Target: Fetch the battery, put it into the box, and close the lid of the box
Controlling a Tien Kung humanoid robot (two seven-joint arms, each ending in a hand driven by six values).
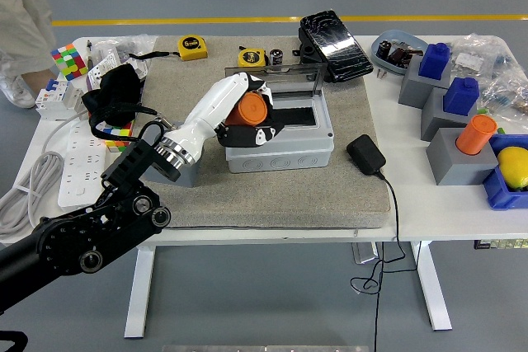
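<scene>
My left hand (pixel 252 117) is shut on the orange cylindrical battery (pixel 250 108) and holds it over the left part of the grey box (pixel 280 142). The box's dark opening (pixel 295 118) shows to the right of the hand. Its clear lid (pixel 285 82) stands upright at the back edge. The grey holder block (pixel 183 172) that carried the battery is mostly hidden behind my left forearm. My right arm is out of sight.
A black adapter (pixel 365 154) with its cable lies right of the box on the grey mat (pixel 264 195). Grey blocks with blue and orange cylinders (pixel 476 134) stand at the right. Two yellow tape measures (pixel 193 46), a black pouch (pixel 334 35) and a person's leg at top left.
</scene>
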